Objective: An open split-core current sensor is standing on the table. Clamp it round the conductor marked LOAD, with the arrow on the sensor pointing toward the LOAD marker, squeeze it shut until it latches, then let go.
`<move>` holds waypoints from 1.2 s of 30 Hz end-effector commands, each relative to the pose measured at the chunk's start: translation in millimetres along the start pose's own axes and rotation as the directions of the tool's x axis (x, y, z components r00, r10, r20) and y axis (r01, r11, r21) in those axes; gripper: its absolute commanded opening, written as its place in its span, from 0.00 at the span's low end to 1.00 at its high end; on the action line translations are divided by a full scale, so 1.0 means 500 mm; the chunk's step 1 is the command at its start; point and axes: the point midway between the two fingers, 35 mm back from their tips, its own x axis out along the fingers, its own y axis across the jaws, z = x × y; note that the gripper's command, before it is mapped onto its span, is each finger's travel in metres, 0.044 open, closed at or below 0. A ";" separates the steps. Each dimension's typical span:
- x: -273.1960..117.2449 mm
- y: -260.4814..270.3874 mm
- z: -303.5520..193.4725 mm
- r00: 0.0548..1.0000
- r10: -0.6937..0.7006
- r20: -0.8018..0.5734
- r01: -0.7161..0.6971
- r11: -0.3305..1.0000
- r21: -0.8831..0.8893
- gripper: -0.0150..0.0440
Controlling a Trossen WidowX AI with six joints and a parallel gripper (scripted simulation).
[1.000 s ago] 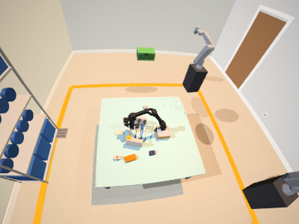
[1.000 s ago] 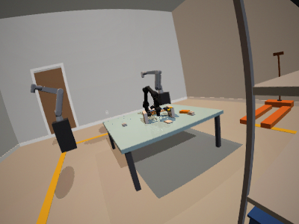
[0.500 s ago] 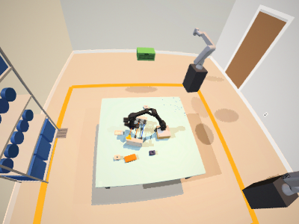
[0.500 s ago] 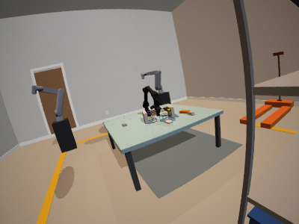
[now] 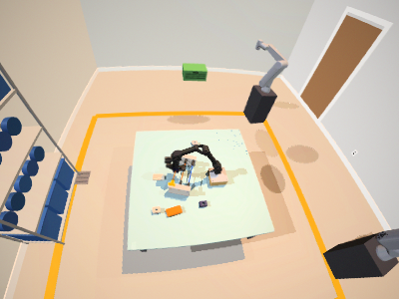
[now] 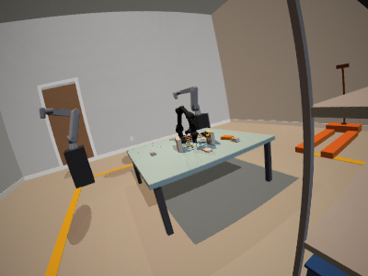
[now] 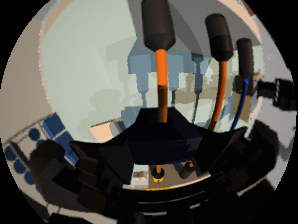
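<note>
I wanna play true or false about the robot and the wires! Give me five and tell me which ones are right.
1. The dark sensor is between the robot's jaws. True.
2. The wire that meets the sensor is blue. False: it is the orange wire.
3. Three wires hang in front of the wrist camera, two orange and one blue. True.
4. The bright orange block is on the floor. False: it lies on the table.
5. The crate by the far wall is green. True.
6. The door is blue. False: it is brown.
</note>
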 end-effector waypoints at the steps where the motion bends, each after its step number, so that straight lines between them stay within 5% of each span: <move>1: 0.001 0.000 0.000 1.000 0.000 0.000 0.000 1.000 0.000 0.25; 23: 0.010 -0.002 0.000 1.000 -0.001 0.000 0.001 1.000 0.000 0.25; 33: 0.003 -0.001 0.000 1.000 0.001 0.000 -0.001 1.000 0.000 0.70; 36: 0.003 -0.001 0.000 1.000 0.001 0.000 -0.001 1.000 0.000 0.73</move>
